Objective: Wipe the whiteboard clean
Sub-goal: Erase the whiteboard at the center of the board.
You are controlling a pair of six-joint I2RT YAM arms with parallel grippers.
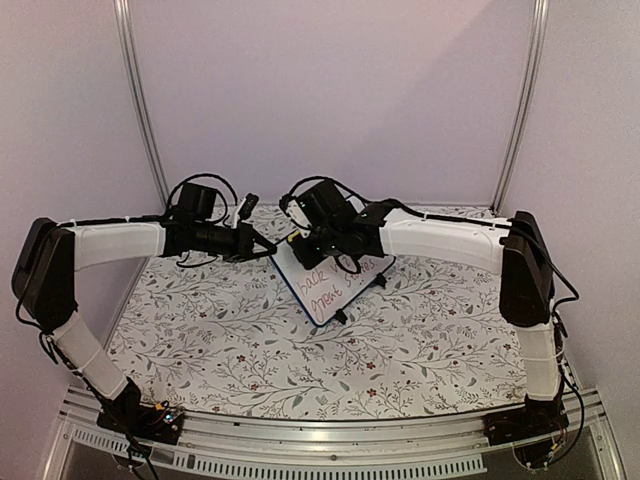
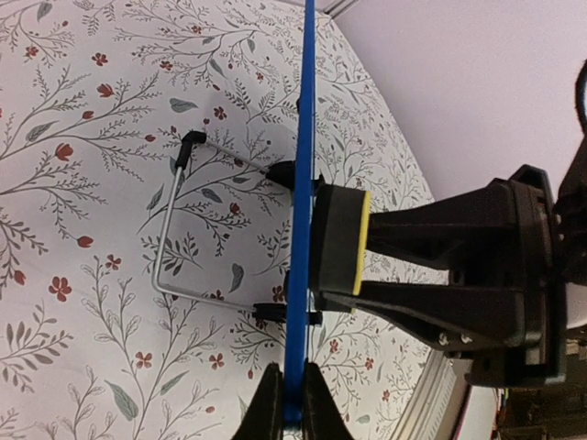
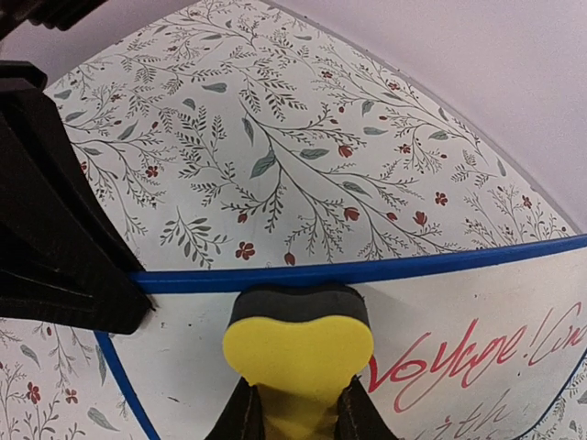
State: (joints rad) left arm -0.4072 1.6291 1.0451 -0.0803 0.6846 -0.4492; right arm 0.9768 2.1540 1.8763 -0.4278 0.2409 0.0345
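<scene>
Whiteboard: white face, blue frame. Handwriting red. Wire stand behind it: silver, black tips. Sponge eraser: yellow foam, dark grey backing layer. Counter: white cover, printed all over with grey-green leafy sprigs and small red flowers. Left gripper and right gripper: black fingers. Left arm and right arm: white shells, black joints and wrist housings. Walls: plain pale lilac-white. Posts and front rail: bare silver metal.
</scene>
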